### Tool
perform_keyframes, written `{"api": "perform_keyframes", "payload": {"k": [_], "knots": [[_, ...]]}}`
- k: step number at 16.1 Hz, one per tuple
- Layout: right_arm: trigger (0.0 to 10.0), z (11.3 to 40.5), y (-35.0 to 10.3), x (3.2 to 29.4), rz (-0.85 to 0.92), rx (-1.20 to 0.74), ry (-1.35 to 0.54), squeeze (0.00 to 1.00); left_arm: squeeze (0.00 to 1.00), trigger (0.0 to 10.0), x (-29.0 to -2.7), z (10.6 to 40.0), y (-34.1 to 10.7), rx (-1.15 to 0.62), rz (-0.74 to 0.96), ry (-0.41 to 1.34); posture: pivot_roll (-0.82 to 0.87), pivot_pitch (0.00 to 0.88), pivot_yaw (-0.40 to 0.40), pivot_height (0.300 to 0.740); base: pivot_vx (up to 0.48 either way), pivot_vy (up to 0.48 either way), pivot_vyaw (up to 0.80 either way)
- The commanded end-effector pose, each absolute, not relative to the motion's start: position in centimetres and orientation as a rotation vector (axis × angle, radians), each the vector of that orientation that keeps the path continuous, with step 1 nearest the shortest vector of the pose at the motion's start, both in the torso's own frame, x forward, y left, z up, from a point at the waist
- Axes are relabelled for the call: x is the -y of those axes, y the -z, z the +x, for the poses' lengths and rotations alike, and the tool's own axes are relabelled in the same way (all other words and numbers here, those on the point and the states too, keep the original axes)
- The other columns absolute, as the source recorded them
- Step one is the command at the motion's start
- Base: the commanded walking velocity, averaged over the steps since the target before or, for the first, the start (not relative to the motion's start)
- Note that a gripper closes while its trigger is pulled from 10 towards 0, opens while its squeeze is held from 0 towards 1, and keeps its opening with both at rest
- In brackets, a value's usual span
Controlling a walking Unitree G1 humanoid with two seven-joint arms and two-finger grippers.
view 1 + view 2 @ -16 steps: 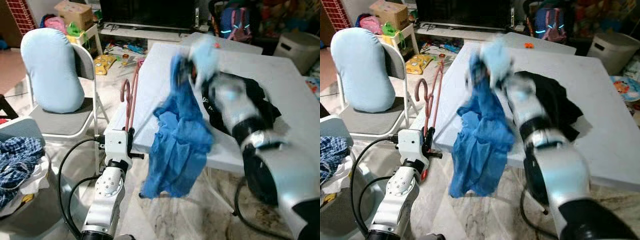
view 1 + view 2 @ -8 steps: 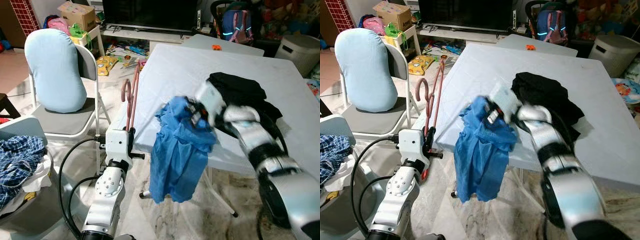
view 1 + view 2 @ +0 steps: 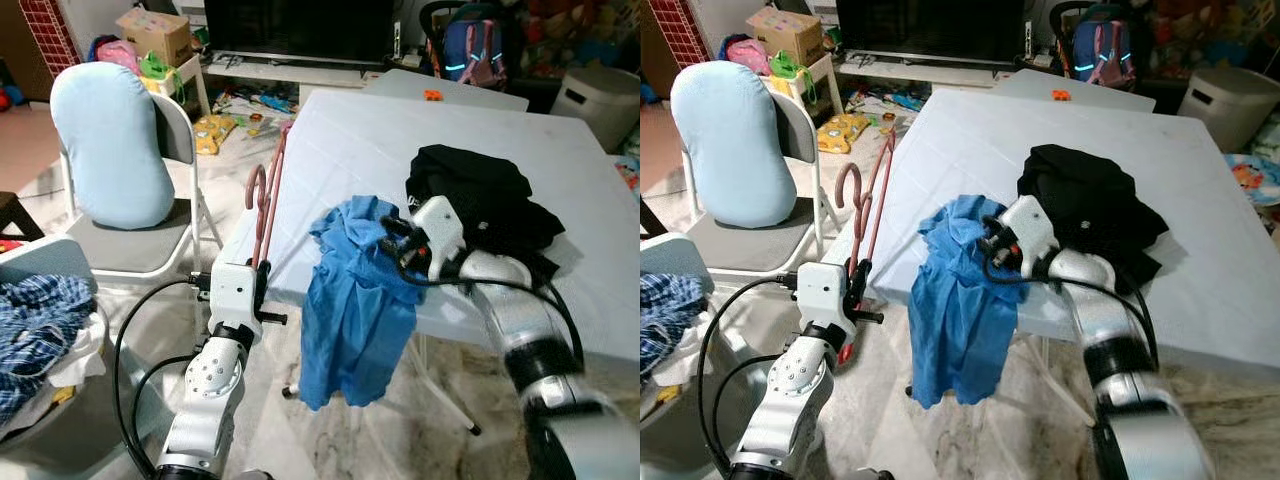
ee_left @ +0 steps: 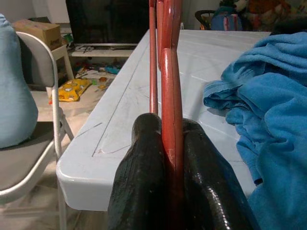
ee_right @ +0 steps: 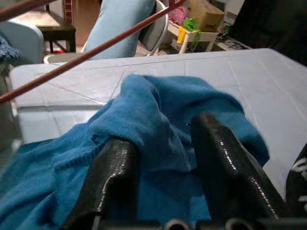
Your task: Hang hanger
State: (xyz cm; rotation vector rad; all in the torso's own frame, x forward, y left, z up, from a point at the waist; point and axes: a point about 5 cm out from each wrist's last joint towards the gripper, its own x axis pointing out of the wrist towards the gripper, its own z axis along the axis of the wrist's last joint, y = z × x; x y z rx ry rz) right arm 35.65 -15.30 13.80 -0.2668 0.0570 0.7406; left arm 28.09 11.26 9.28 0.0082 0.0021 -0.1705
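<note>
Here the left gripper (image 3: 262,272) sits at about 8 o'clock in the head view, just off the near-left corner of the white tabletop (image 3: 360,150). Its fingers (image 4: 144,182) are clenched on the lower bar of a red hanger (image 3: 266,200), which rises from them with its hook (image 3: 253,185) standing upright beside the tabletop's left edge.

The right gripper (image 3: 992,243) is near the centre of the view, low over the tabletop's front edge. Its fingers (image 5: 225,163) are spread apart, with a fold of the blue garment (image 3: 360,300) bunched between them; whether they press on the cloth I cannot tell. The garment lies partly on the tabletop and hangs down over its front edge toward the floor.

A black garment (image 3: 480,195) lies heaped on the tabletop at 2 o'clock, just behind the right gripper. At 10 o'clock stands a folding chair (image 3: 175,130) with a light blue cushion (image 3: 110,140) leaning against its back.
</note>
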Motion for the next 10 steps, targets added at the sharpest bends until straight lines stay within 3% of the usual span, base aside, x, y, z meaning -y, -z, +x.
{"api": "perform_keyframes", "payload": {"k": [1,10], "knots": [[10.0,35.5,-14.7,15.7,-0.235,-0.046,-0.723,1.0,0.0,10.0,-10.9,28.3,-9.4,-0.005,0.012,0.198,-0.03,0.004,0.032,0.74,0.0,0.0,0.0],[10.0,32.4,-13.8,15.8,-0.208,-0.231,-0.837,1.0,0.0,10.0,-10.9,28.6,-9.4,-0.007,0.013,0.213,-0.04,0.0,0.041,0.74,0.0,0.0,0.0]]}}
